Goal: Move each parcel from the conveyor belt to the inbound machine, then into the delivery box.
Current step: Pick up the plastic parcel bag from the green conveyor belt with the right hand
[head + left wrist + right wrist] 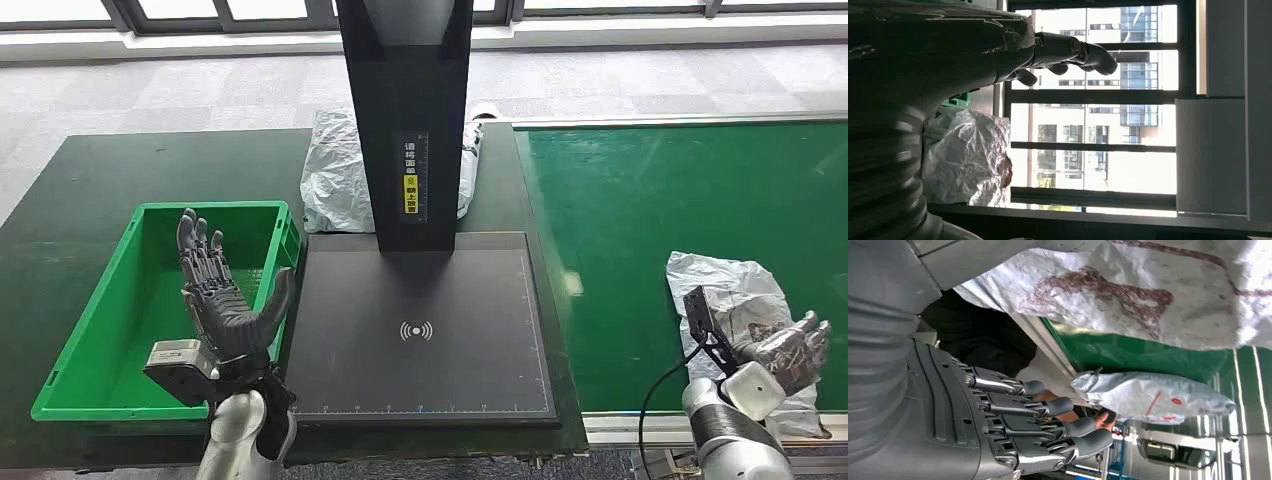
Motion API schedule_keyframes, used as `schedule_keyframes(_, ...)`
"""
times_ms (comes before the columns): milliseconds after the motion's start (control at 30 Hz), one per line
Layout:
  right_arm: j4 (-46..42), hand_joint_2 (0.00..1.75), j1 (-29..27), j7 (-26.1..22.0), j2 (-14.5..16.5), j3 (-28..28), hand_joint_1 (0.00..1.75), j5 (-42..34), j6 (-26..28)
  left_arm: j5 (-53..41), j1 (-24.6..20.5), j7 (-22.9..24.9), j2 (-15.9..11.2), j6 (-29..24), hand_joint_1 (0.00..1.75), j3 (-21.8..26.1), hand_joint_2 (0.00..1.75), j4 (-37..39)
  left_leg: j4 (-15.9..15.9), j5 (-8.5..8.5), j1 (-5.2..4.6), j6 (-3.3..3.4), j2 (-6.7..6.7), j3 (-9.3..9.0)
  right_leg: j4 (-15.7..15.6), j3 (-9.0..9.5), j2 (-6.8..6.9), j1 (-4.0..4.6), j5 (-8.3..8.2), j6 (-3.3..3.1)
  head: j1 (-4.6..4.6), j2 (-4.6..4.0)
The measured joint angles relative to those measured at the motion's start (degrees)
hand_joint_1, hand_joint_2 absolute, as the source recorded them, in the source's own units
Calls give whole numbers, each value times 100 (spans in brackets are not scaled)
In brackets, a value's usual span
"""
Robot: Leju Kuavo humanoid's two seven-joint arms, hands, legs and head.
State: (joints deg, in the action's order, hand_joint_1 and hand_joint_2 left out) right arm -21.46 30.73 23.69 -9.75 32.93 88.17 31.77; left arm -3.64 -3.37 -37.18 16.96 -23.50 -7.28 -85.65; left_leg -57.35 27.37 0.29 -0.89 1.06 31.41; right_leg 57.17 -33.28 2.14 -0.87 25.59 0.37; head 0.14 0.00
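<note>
A crumpled grey parcel lies on the green conveyor belt near its front edge. My right hand is at the parcel's near right side, fingers stretched out and clear of the bag; the right wrist view shows the fingers straight beside the parcel, not closed round it. A second grey parcel lies behind the inbound machine's black column, above its flat plate. My left hand is raised with fingers spread, empty, over the right edge of the green delivery box.
The box stands on a dark table left of the machine. In the left wrist view, the far parcel lies beyond my left hand, with windows behind. The right wrist view shows another parcel in the distance.
</note>
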Motion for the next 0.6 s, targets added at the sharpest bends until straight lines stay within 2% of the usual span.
schedule_keyframes(100, 80, 175, -1, 53, -22, 67, 0, -36, -227, 1, 21, 0, 0, 20, 0, 13, 175, -29, 0, 0, 0, 0, 0, 0, 0, -1, 0, 0, 0, 0, -1, -1)
schedule_keyframes(333, 289, 175, -44, 176, -74, 295, 0, -71, -1344, -1, 53, 0, 0, 126, 0, 48, 175, -77, 0, -1, 0, 0, 1, -1, 1, -2, -1, 1, 0, 0, -1, -1)
schedule_keyframes(433, 314, 175, -51, 118, -74, 348, 0, -48, -1617, -7, 54, 0, 0, 155, 0, 51, 175, -84, 0, -1, 0, 0, 2, -1, 1, -1, -2, 1, 0, 0, -1, -1)
schedule_keyframes(467, 317, 175, -51, 93, -74, 364, 32, -36, -1671, -9, 55, 0, 0, 164, 0, 51, 175, -86, 0, -1, 0, 0, 2, -1, 1, -1, -2, 1, 0, 0, -1, -1)
schedule_keyframes(567, 318, 175, -49, 16, -74, 385, 163, -2, -1780, -14, 57, 0, 0, 175, 0, 56, 175, -95, 0, -1, 1, 1, 3, -2, 0, 1, -3, 1, -1, 1, -1, -1)
schedule_keyframes(600, 318, 175, -47, -12, -74, 389, 175, 9, -1817, -15, 57, 0, 0, 176, 0, 58, 175, -98, 0, -1, 1, 1, 3, -3, 0, 2, -3, 1, -1, 2, -1, -1)
